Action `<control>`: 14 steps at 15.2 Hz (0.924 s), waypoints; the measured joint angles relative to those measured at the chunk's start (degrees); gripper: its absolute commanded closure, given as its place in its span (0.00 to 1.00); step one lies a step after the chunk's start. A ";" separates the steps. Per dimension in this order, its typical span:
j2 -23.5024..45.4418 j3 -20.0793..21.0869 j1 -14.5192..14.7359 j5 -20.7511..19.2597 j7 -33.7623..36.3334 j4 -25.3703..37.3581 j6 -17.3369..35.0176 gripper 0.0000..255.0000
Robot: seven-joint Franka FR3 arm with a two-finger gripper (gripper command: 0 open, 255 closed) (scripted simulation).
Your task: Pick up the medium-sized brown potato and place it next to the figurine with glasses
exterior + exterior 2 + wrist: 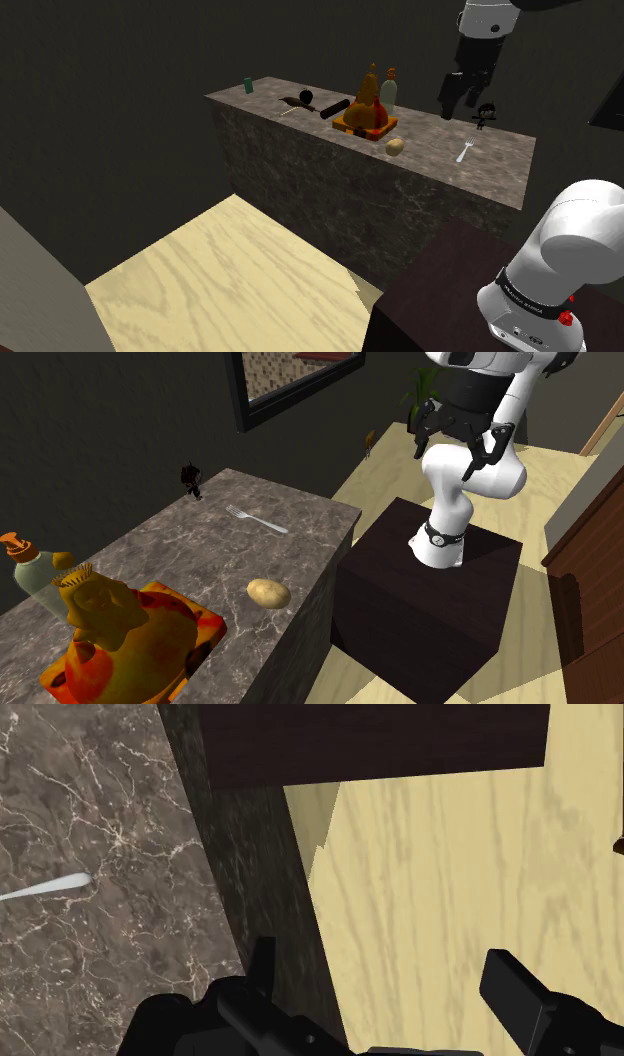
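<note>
Brown potato (395, 147) on the counter (500, 165), fingers (515, 996) apart, empty

The dark figurine (486, 115) is too small to tell whether it wears glasses. In the wrist view the fork (45, 888) is cut off by the picture's edge; in the second exterior view the bottom edge cuts the golden statue (110, 622).
</note>
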 measured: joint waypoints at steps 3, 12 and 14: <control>1.72 0.16 -0.69 0.21 1.86 -0.62 2.22 0.00; 17.33 -0.23 -5.65 0.60 13.89 -0.26 17.24 0.00; 20.87 -0.48 -6.69 0.64 16.49 0.72 19.79 0.00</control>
